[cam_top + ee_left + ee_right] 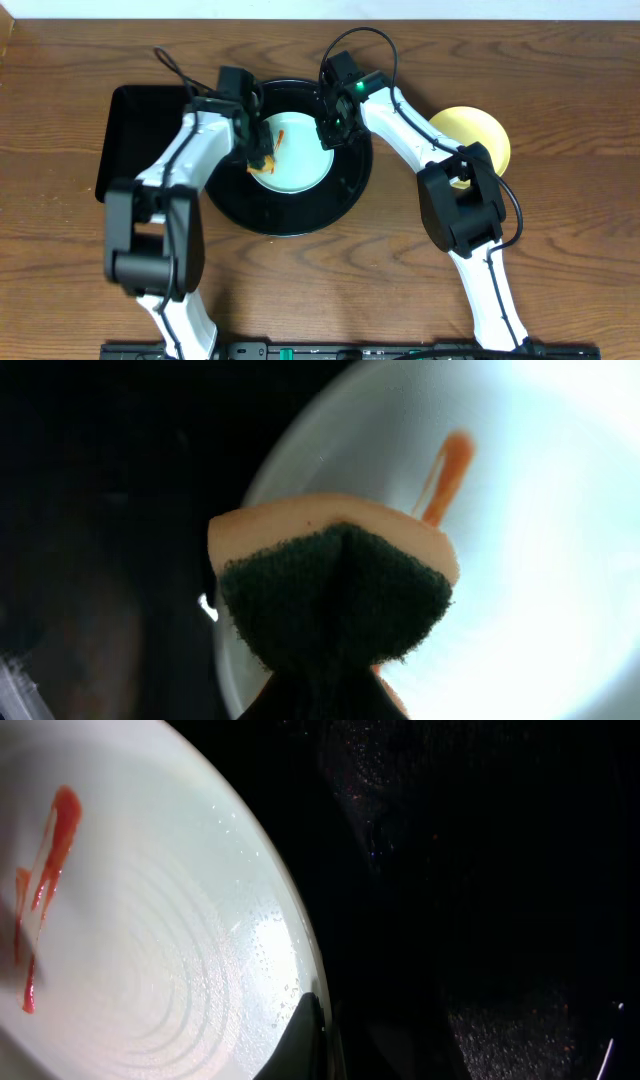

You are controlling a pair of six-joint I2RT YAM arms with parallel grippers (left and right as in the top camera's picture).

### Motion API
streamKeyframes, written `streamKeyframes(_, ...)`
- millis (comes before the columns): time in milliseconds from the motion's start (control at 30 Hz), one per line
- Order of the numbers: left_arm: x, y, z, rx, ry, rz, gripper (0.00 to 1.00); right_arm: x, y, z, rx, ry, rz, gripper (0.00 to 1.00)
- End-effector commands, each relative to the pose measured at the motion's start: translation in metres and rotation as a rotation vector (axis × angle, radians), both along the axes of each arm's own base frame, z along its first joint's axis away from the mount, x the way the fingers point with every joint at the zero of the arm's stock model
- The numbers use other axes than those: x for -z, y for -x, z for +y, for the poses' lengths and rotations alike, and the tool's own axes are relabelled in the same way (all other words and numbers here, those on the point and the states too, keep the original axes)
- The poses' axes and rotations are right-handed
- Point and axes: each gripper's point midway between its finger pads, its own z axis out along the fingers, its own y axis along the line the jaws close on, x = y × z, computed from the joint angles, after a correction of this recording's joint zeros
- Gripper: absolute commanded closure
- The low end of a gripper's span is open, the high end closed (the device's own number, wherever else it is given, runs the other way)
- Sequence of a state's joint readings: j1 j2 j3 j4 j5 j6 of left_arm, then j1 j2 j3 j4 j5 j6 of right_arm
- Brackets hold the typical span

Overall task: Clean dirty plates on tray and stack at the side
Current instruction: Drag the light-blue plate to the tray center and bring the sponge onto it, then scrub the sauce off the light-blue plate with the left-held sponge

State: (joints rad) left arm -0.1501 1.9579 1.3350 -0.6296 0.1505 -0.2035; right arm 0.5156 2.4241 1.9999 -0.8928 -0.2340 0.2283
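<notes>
Black, glossy round tray (pixel 290 218) mid wooden surface (pixel 560 250) from overhead, carrying a blue-green plate (pixel 300 165); yellow plate (pixel 490 130) off the tray, to the right. Left pincer (pixel 258 155) over the plate's left side, right pincer (pixel 330 133) at its right rim.

Left wrist: clamped on a yellow-and-green sponge (pixel 335 595) just beside an orange sauce streak (pixel 450 465).

Right wrist: closed tight, tips at the rim; grip on it unclear.

A pale blue-green plate (pixel 298 165) lay flat inside the round, glossy black tray (pixel 290 226) at the centre of the frame. It sat toward the tray's upper half, with an orange-red sauce streak (pixel 281 135) near its upper left rim. A pale yellow plate (pixel 484 130) lay off the tray at upper right, partly hidden.
</notes>
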Motion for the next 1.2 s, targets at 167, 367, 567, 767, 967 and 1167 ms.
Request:
streamKeyframes(167, 0.039, 0.019, -0.034, 0.199, -0.038, 0.079, 0.92, 0.009, 0.004, -0.010, -0.016, 0.041, 0.006, 0.99)
streamKeyframes(367, 0.069, 0.015, -0.044, 0.159, -0.034, 0.094, 0.93, 0.010, 0.006, -0.010, -0.018, 0.044, 0.011, 0.99)
streamKeyframes(567, 0.083, -0.008, -0.038, 0.074, -0.009, 0.034, 0.92, 0.010, 0.008, -0.009, -0.021, 0.045, 0.015, 0.99)
streamKeyframes(767, 0.072, -0.039, -0.038, 0.051, 0.015, -0.081, 0.92, 0.011, 0.011, -0.008, -0.026, 0.049, 0.020, 0.99)
streamKeyframes(967, 0.080, -0.009, 0.006, -0.296, -0.142, 0.054, 0.92, 0.011, 0.013, -0.004, -0.036, 0.049, 0.019, 0.99)
streamKeyframes(1167, 0.084, 0.032, 0.005, -0.383, -0.105, 0.240, 0.92, 0.011, 0.014, -0.003, -0.044, 0.050, 0.017, 0.99)
